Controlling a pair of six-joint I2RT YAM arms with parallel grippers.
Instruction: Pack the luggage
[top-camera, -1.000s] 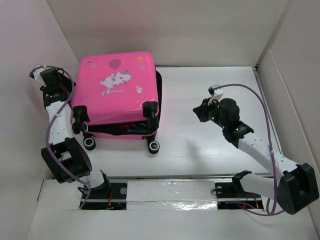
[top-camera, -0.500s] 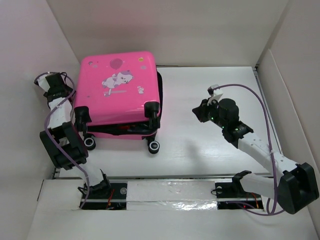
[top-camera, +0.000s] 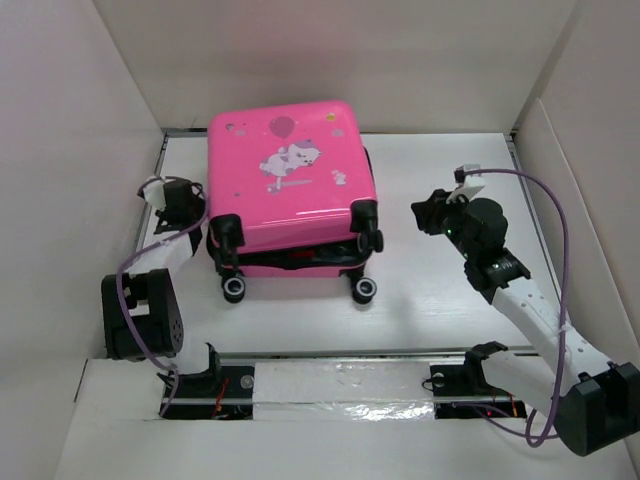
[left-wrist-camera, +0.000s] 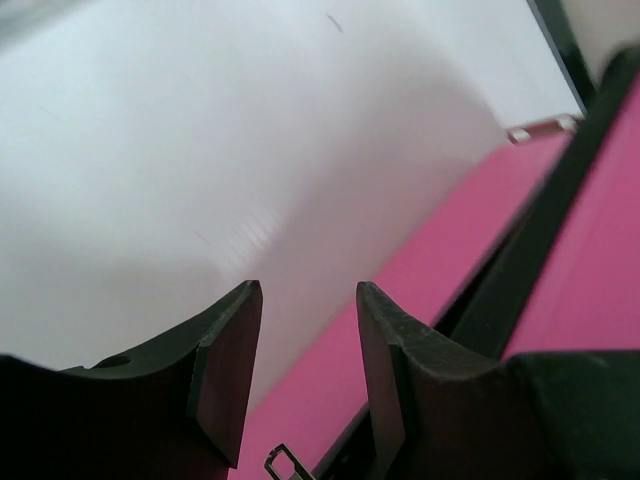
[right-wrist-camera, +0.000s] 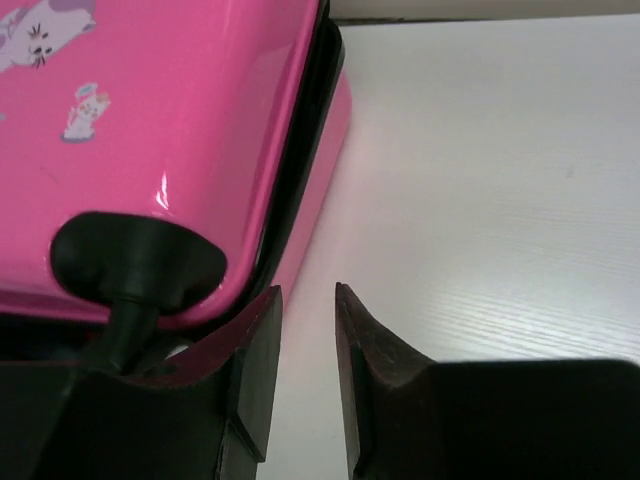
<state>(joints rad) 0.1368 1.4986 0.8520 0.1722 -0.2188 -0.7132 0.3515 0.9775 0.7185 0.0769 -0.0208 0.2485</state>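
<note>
The pink luggage (top-camera: 285, 185) lies flat on the white table, cartoon print up, its caster wheels (top-camera: 363, 290) toward me. Its two shells stand slightly apart along the near edge. My left gripper (top-camera: 193, 203) is open and empty, right at the luggage's left side. In the left wrist view the gripper (left-wrist-camera: 308, 300) frames the pink shell (left-wrist-camera: 420, 280) and a metal zipper pull (left-wrist-camera: 285, 463). My right gripper (top-camera: 424, 212) is a little right of the luggage. In the right wrist view the gripper (right-wrist-camera: 308, 295) is narrowly open and empty beside the shell (right-wrist-camera: 180, 100) and a black wheel mount (right-wrist-camera: 135, 260).
White walls box in the table on the left (top-camera: 80, 150), back and right (top-camera: 585, 160). Bare white tabletop (top-camera: 450, 160) lies right of the luggage. A taped rail (top-camera: 340, 385) runs along the near edge by the arm bases.
The luggage has slid to the right, away from the left wall. My left gripper followed it rightward and lower. My right gripper drew back to the right.
</note>
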